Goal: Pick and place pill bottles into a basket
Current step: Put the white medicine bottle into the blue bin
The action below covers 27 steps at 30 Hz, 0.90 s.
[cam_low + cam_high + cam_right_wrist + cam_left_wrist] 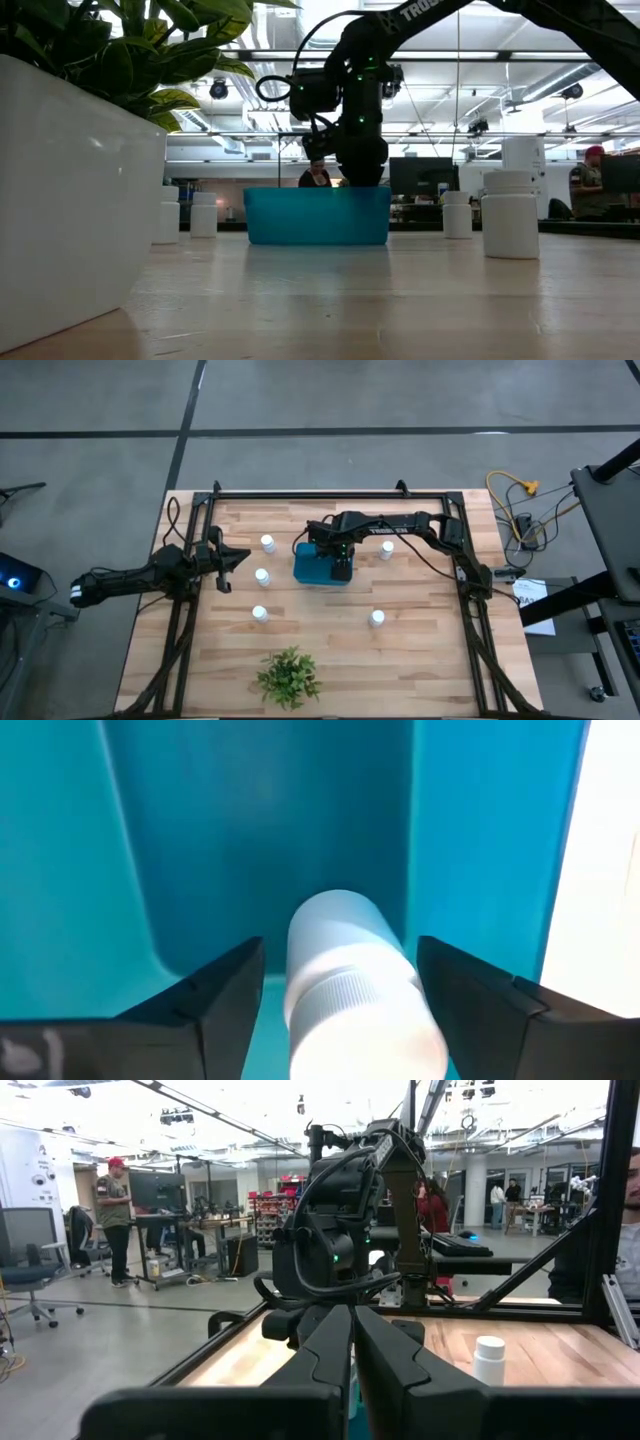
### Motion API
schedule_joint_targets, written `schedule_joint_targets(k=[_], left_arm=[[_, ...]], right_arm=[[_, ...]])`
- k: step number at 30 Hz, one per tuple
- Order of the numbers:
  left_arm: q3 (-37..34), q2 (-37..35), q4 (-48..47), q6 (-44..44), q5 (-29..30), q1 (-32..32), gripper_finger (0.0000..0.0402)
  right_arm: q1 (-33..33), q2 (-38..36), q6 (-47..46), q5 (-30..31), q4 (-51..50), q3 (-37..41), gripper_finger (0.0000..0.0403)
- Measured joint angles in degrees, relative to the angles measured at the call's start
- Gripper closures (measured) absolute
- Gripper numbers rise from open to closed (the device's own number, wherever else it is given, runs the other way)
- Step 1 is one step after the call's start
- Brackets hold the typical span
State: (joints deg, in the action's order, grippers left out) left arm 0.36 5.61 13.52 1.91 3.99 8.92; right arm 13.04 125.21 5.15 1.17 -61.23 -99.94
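High view: right gripper [342,568] lowered into teal basket [312,572] at frame centre; five pill bottles [260,614] seen scattered on wood-plank table [420,650], still to be collected. Left gripper [228,563] parked at left, fingers pressed together.

Low view: basket at centre, plant pot [70,190] at left, workshop beyond.

Right wrist view: sixth bottle [350,990] lying between spread fingers [215,995], judged released in basket.

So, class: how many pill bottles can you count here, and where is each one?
6. Five stand on the table: three left of the basket at; two to its right at. One is in the basket, between the right gripper's open fingers.
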Motion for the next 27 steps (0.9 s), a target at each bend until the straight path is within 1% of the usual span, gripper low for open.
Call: schedule_joint_targets(k=[9, 17, 27], left_arm=[[0.0, 0.0, 0.0, 0.0, 0.0, 0.0, 0.0402], [0.0, 0.0, 0.0, 0.0, 0.0, 0.0, 0.0402], [0.0, 0.0, 0.0, 0.0, 0.0, 0.0, 0.0402]], right_arm=[[0.0, -0.2, 0.8, -0.1, 0.0, 0.0, 0.0133], [0.0, -1.5, 1.0, -0.1, -0.3, -0.2, 0.0139], [0.0, -2.3, 1.1, -0.1, -3.8, -4.5, 0.0140]])
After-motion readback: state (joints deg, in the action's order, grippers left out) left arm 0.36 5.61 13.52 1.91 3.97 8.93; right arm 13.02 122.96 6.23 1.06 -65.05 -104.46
